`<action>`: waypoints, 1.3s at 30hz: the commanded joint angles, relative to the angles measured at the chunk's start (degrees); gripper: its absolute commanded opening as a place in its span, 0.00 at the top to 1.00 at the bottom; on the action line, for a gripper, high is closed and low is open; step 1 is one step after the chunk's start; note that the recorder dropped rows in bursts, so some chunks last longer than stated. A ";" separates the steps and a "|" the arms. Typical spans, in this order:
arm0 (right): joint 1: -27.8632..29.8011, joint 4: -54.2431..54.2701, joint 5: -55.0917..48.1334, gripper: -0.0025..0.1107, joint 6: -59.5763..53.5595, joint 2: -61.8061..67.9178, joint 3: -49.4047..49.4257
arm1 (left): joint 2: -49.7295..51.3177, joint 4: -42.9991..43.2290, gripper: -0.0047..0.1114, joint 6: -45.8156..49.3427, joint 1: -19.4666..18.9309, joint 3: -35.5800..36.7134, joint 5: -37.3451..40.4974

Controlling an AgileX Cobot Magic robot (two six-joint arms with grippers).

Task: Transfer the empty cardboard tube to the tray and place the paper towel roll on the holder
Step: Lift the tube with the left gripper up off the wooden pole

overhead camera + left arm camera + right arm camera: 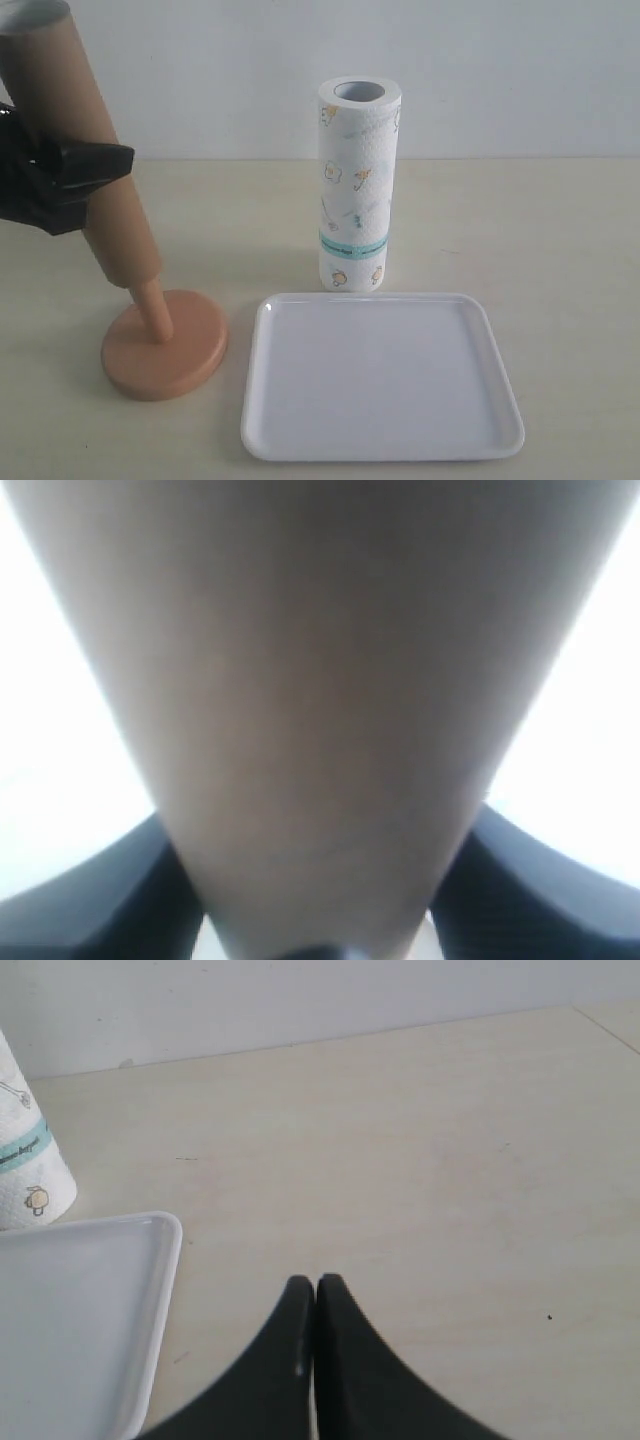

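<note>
**While the left claw grips the cardboard tube, the towel roll stands behind the tray**

Where the exterior view meets its left edge, the black left claw (100, 165) is clamped across the middle of the empty cardboard tube (75, 90). This is a long, plain brown, hollow cylinder with a matte surface. The tube leans, with its open top tipped toward the left edge. Its lower end still sits over the slim wooden post of the holder (165, 350), and a short stretch of the post shows beneath it. The holder's base is a smooth round disc of light, peach-toned wood, lying flat on the table (560, 250). In the left wrist view the tube fills the picture as a blurred brown surface, with a dark finger (100, 905) on each side.

Just beside the holder's base lies the tray (380, 297). It is flat, white, glossy plastic, rectangular with rounded corners and a low raised rim. Behind the tray, near its far edge, the paper towel roll (355, 190) stands upright. It is thick, white and embossed, printed with small flowers, with a teal band near its foot and a hollow core at the top.

The right claw (315, 1295) appears only in its own wrist view. Its two smooth black fingers are pressed together and hold nothing, above the pale, faintly grained table, with a corner of the tray and the foot of the roll nearby.
</note>
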State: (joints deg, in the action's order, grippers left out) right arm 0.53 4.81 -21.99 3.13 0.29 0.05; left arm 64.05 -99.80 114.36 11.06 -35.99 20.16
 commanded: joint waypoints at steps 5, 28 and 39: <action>0.27 -0.24 0.21 0.98 -0.11 -0.29 -0.05 | -6.54 -0.15 0.92 -1.65 0.16 -0.38 -1.33; 0.27 -0.24 0.21 0.98 -0.11 -0.29 -0.05 | -14.63 -0.15 0.92 -4.90 0.16 -5.63 1.97; 0.27 -0.24 0.21 0.98 -0.11 -0.29 -0.05 | -18.53 2.15 0.92 -10.93 0.16 -9.67 1.97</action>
State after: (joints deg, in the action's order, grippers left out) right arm 0.53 4.81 -21.99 3.13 0.29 0.05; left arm 46.40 -98.95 106.80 11.06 -44.22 21.47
